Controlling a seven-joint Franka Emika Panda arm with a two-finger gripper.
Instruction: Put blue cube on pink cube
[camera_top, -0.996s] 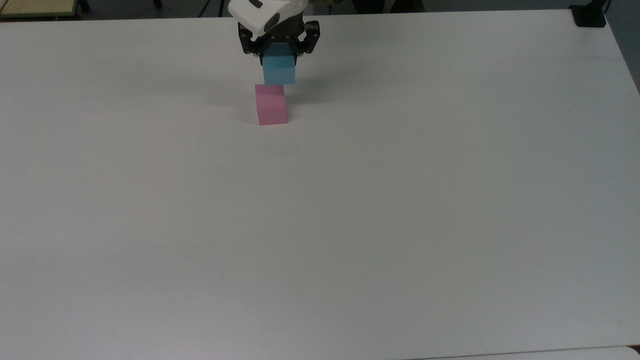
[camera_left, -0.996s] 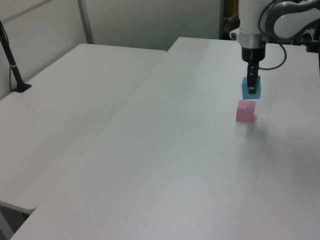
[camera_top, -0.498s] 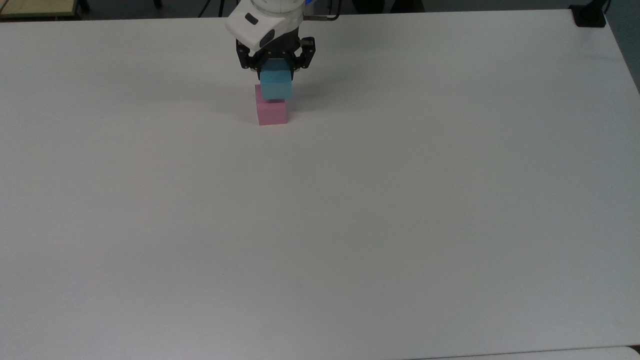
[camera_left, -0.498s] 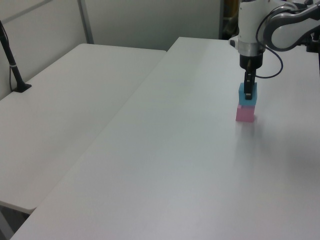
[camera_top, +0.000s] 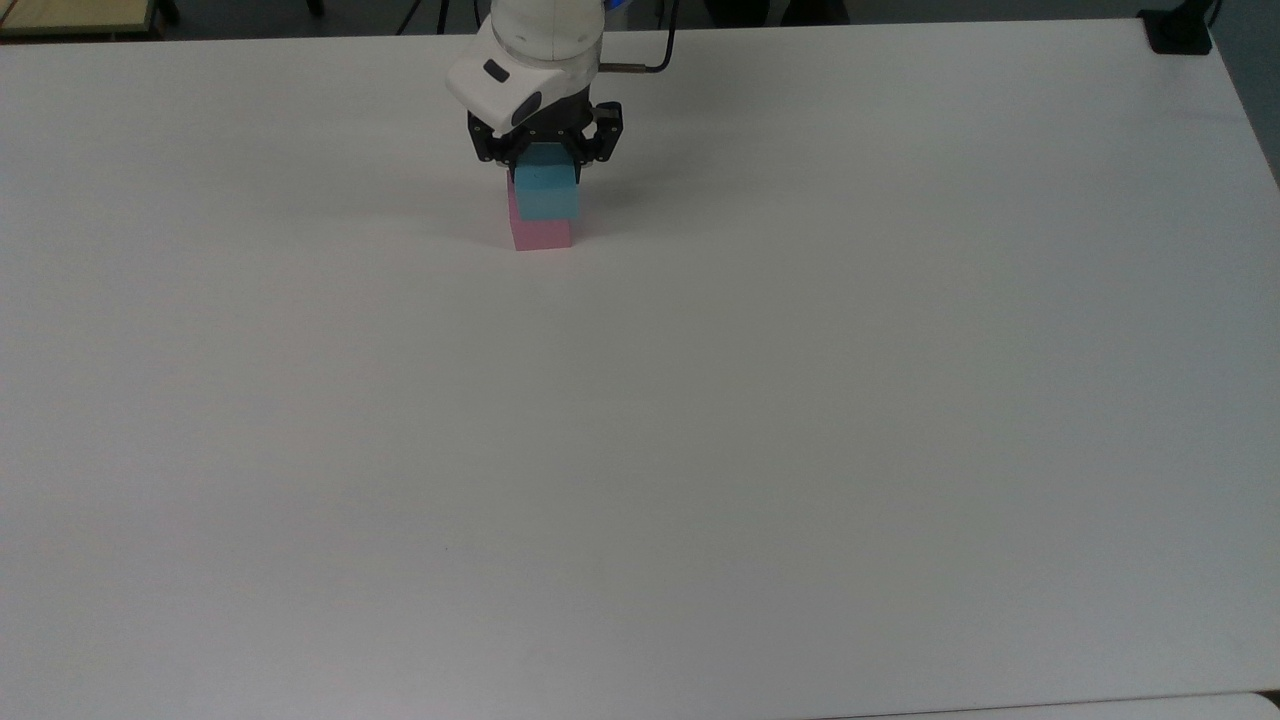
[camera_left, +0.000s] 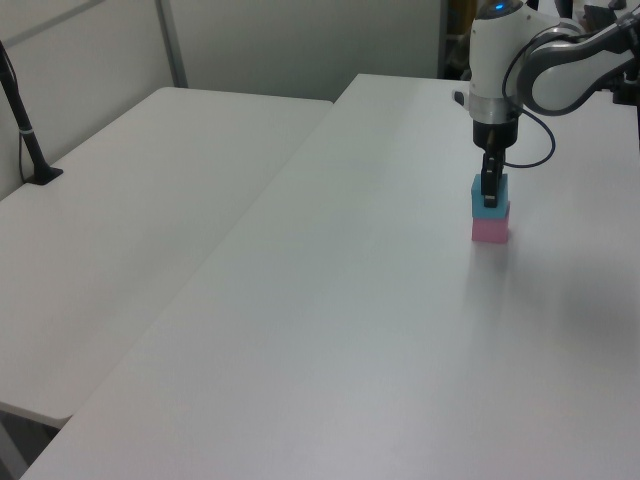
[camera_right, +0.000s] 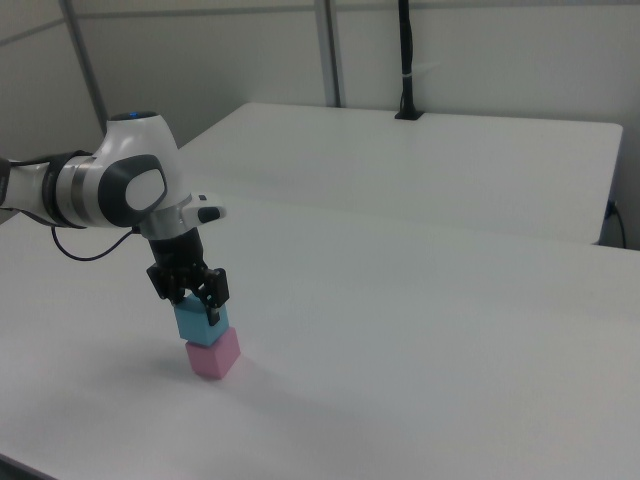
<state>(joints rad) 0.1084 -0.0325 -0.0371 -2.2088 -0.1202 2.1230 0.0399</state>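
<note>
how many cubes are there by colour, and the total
blue cube: 1, held in the gripper, on top of the pink one
pink cube: 1, on the table
total: 2 cubes

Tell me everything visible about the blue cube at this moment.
The small matte light-blue cube has plain faces and looks upright. It sits directly above the small matte pastel-pink cube on the white table, roughly aligned. The black two-finger gripper clamps its upper sides from above.
</note>
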